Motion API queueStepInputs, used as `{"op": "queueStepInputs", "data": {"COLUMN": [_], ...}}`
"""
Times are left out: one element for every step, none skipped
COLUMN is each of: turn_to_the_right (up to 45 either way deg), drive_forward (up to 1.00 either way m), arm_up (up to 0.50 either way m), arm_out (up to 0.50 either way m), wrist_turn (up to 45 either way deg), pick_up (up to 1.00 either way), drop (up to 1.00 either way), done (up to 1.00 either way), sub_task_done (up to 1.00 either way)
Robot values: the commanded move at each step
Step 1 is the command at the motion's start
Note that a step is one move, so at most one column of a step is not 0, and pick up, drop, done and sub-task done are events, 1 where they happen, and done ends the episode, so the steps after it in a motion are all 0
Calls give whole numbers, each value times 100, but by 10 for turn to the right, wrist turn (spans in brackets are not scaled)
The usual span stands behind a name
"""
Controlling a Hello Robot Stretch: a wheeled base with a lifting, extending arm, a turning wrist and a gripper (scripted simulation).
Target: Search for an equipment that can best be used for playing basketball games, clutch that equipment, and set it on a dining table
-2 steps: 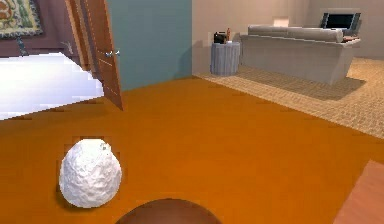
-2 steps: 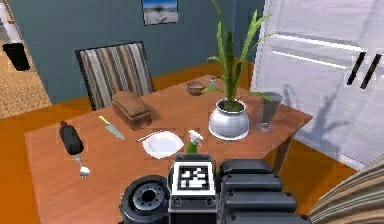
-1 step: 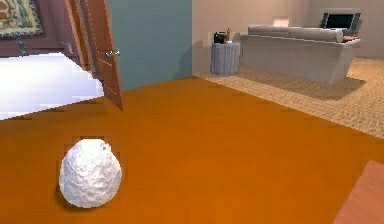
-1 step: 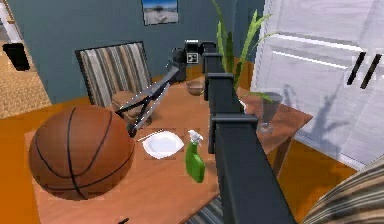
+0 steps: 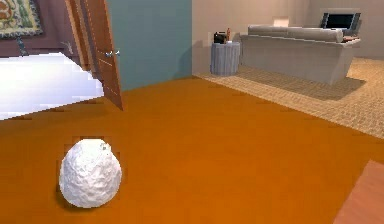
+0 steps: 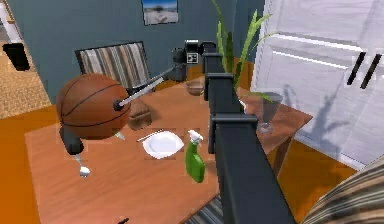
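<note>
An orange-brown basketball (image 6: 93, 105) shows over the far left part of the wooden dining table (image 6: 120, 190) in the arm side view. The dark arm (image 6: 235, 150) rises from the bottom edge, and the gripper (image 6: 123, 103) reaches leftward with its thin fingers (image 6: 145, 88) ending at the ball's right side. The tabletop lies right behind and under the ball, so I cannot tell whether the gripper holds it or whether it rests on the table.
On the table stand a white plate (image 6: 162, 144), a green spray bottle (image 6: 195, 160), a glass (image 6: 268, 110) and a bowl (image 6: 195, 88). A striped chair (image 6: 112, 62) stands behind, white doors (image 6: 325, 80) at right. Ahead: a white crumpled lump (image 5: 90, 172), a sofa (image 5: 295, 50).
</note>
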Motion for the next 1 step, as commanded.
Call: {"op": "queueStepInputs", "data": {"turn_to_the_right": [0], "drive_forward": [0], "arm_up": [0], "arm_out": [0], "wrist_turn": [450], "pick_up": [0], "drop": [0], "done": [0], "sub_task_done": [0]}}
